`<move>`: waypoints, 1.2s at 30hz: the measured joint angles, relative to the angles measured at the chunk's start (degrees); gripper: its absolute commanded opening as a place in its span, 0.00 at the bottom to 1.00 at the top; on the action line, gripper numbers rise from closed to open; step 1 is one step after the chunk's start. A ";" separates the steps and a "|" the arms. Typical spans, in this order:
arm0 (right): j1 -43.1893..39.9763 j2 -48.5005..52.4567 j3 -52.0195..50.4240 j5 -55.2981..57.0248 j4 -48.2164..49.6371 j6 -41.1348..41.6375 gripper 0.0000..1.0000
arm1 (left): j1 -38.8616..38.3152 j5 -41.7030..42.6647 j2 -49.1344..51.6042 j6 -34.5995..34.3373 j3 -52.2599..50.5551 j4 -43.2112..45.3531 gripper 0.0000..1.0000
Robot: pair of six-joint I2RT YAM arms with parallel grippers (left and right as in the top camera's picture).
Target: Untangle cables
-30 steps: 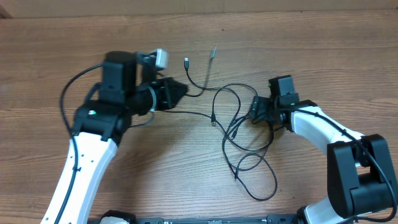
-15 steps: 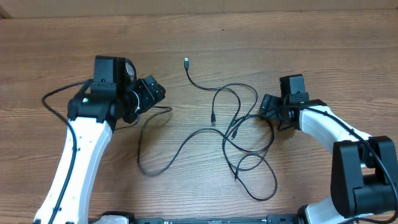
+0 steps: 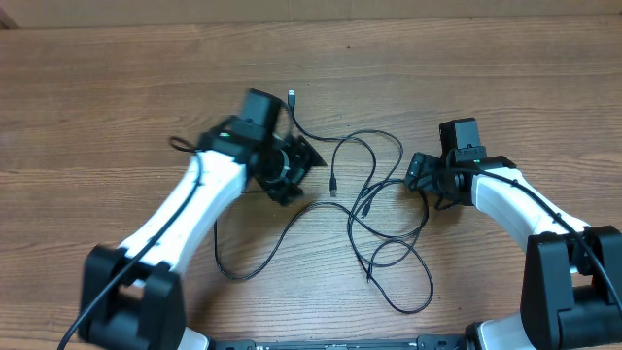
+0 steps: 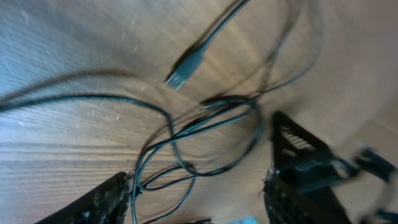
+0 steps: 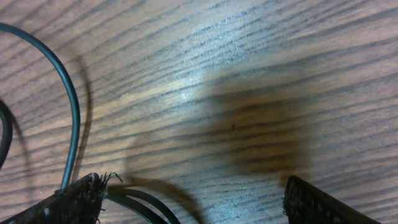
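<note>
The wooden table (image 3: 505, 68) carries both arms and the cables. The left arm (image 3: 185, 209) reaches toward the centre, and the right arm (image 3: 515, 199) enters from the right edge.

Left gripper (image 3: 303, 173): jaws spread wide, nothing clamped. In the wrist view, strands lie on the wood between its fingers (image 4: 106, 199).

Right gripper (image 3: 413, 175): jaws wide apart, holding nothing. One strand passes beside a finger (image 5: 68, 202).

Cables (image 3: 379, 209): a loose tangle at table centre, between the grippers, with one loop trailing beside the left arm.

Plug (image 3: 292, 95): lies free just beyond the left gripper.
</note>
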 measured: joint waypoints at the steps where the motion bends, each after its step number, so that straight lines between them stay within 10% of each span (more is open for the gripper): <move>1: 0.00 0.00 0.00 -0.02 -0.24 0.00 0.92 | -1.11 -0.39 1.44 -1.31 0.00 0.24 0.64; 9: 0.00 0.00 0.00 -0.59 -0.55 0.02 0.94 | -7.37 -4.33 11.28 -5.73 0.00 6.47 0.50; 15: 0.00 0.00 0.00 -0.66 -0.55 0.00 0.94 | -9.88 -5.05 16.48 -6.84 0.07 11.19 0.04; 36: 0.00 0.00 0.00 -13.51 -0.24 -2.99 0.95 | -7.13 -11.10 4.55 11.19 0.11 7.96 0.04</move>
